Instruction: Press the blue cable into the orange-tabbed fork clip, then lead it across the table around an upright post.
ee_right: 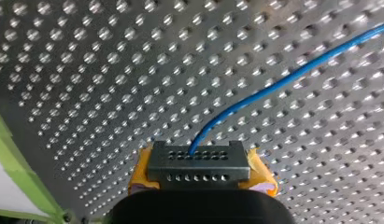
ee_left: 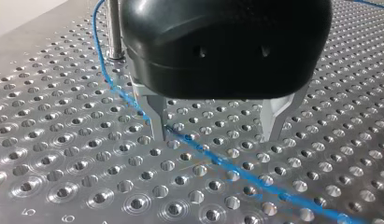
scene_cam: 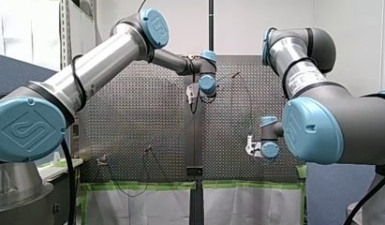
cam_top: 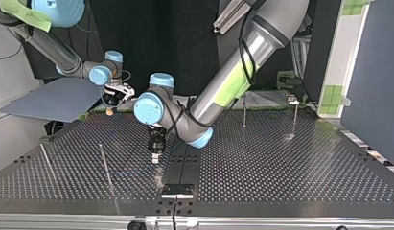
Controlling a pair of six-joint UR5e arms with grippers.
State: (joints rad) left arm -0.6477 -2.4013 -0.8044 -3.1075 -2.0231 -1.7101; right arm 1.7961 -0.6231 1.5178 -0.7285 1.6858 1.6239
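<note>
Blue cable: a thin, glossy strand lying over the perforated table.

Left gripper: black-bodied, with two metal fingers. It stands over the table with its jaws spread apart, grasping nothing. The cable passes right at the tip of one finger and runs on slantwise ahead of the gap. Whether it touches that tip cannot be told. Behind that finger the cable curves past an upright metal post, close beside its foot.

Right gripper: jaws clenched on a black perforated block, with yellow pads on either side of it. The cable's end enters a hole in the block's face and arcs away ahead of the jaws. Green tape edges the table beside this gripper.

The black gripper body hides the table behind the left fingers. Both wrist views cut the cable off at their edges. In the top view the cable shows only as a faint blue trace.
</note>
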